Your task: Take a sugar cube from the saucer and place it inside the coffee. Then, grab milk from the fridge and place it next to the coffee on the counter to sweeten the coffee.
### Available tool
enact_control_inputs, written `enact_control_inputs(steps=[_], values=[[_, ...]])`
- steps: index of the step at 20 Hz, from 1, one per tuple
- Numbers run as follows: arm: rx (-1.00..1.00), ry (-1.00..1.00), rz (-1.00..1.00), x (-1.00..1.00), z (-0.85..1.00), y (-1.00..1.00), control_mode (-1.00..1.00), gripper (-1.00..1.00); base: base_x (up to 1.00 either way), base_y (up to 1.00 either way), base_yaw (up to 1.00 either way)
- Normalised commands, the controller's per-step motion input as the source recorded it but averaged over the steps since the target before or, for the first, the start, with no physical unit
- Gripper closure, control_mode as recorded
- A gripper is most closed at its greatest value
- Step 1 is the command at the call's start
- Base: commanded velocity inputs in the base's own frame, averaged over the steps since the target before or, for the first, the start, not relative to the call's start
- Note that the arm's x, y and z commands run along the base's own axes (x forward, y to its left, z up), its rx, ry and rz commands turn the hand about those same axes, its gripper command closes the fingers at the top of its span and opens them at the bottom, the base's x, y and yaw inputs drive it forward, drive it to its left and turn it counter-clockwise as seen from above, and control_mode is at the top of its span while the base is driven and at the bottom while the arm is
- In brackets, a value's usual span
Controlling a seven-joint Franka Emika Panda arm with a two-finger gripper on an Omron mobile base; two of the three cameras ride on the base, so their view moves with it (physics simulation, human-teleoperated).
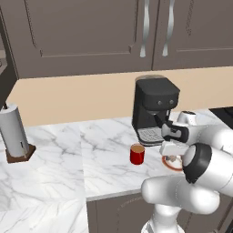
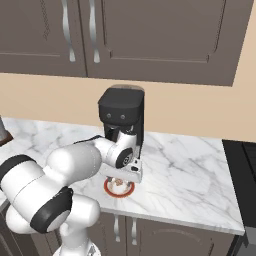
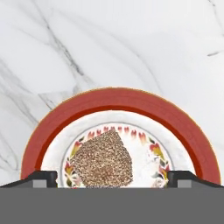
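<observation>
A: Start at the left. What stands on the bench point(image 1: 54, 150)?

B: In the left base view, a grey upright cylinder on a dark square base point(image 1: 14, 134) stands near the left edge, well apart from everything else. Moving right, the coffee point(image 1: 137, 154), a small red cup with dark liquid at its top, stands alone on the white marble in front of the black coffee machine point(image 1: 154, 109), clear of its drip tray.

A: And right of the cup?

B: The saucer point(image 1: 169, 164), red-rimmed, lies near the cup and close to the bench's front edge. The arm's white hand hangs directly above it and covers most of it. In the right base view the same saucer point(image 2: 111, 190) peeks out below the hand, in front of the coffee machine.

A: Where is the sugar cube?

B: In the hand view the sugar cube point(image 3: 103, 159) lies in the saucer's white centre, inside a ring of small red and green flowers. It looks speckled brownish there, a corner pointing up the picture.

A: The fingers?

B: The fingers point(image 3: 43, 179) are spread wide, one dark tip at each side of the cube, neither touching it. The gripper point(image 3: 112, 179) holds nothing.
</observation>
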Motion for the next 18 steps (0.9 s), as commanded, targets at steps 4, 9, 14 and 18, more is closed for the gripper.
enact_control_inputs(steps=[4,9,14,18], values=[[-0.03,-0.03,0.0,0.01,-0.14,0.0,-1.0,-1.0,0.0,0.0,0.0],[-0.01,-0.04,0.0,0.06,-0.08,0.0,-1.0,-1.0,0.0,0.0,0.0],[0.0,0.0,0.0,-0.01,-0.08,0.01,-1.0,1.0,0.0,0.0,0.0],[0.0,-0.01,0.0,0.0,0.0,0.08,-1.0,1.0,0.0,0.0,0.0]])
